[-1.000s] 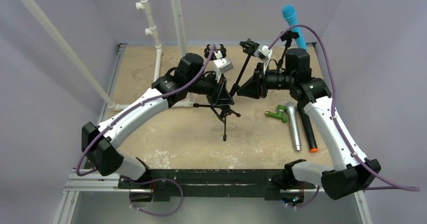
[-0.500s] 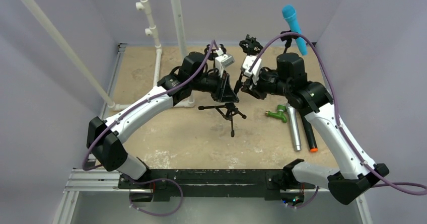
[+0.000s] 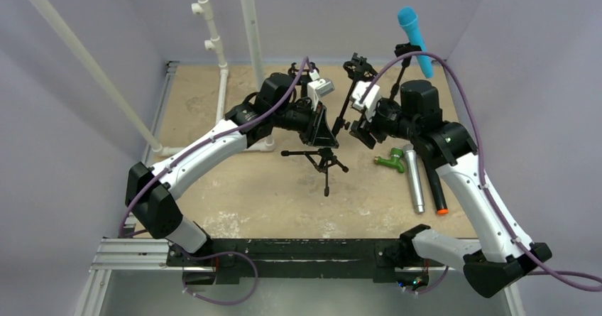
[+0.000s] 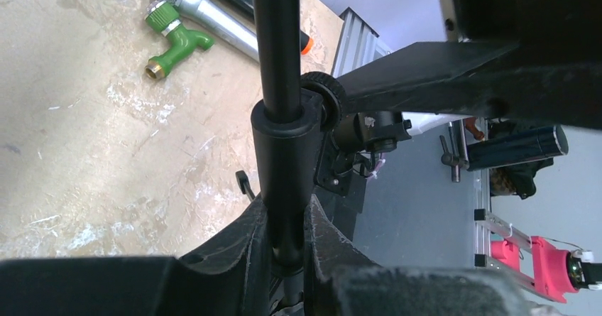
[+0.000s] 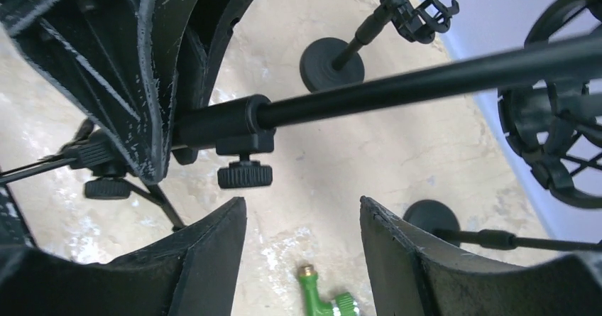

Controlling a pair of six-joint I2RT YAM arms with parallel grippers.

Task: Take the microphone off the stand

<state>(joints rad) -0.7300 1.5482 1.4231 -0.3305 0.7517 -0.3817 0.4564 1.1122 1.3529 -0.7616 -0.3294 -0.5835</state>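
Observation:
A black tripod stand (image 3: 343, 110) is tilted above the table, its shock-mount clip (image 3: 358, 66) at the top holding nothing. My left gripper (image 3: 323, 128) is shut on the stand's lower tube (image 4: 284, 153). My right gripper (image 3: 360, 126) is open just right of the pole (image 5: 426, 82), fingers apart with nothing between them. A blue microphone (image 3: 414, 35) sits in another stand at the back right. A silver microphone (image 3: 414, 177) lies on the table to the right, seen too in the left wrist view (image 4: 206, 18).
A green tap (image 3: 390, 161) and a black microphone with an orange end (image 3: 433, 184) lie beside the silver one. Two small round-base stands (image 5: 332, 60) (image 5: 433, 216) sit at the back. White pipes (image 3: 248, 25) rise at the back left.
My right gripper has opened and drawn back off the stand's pole. My left gripper has barely moved the stand.

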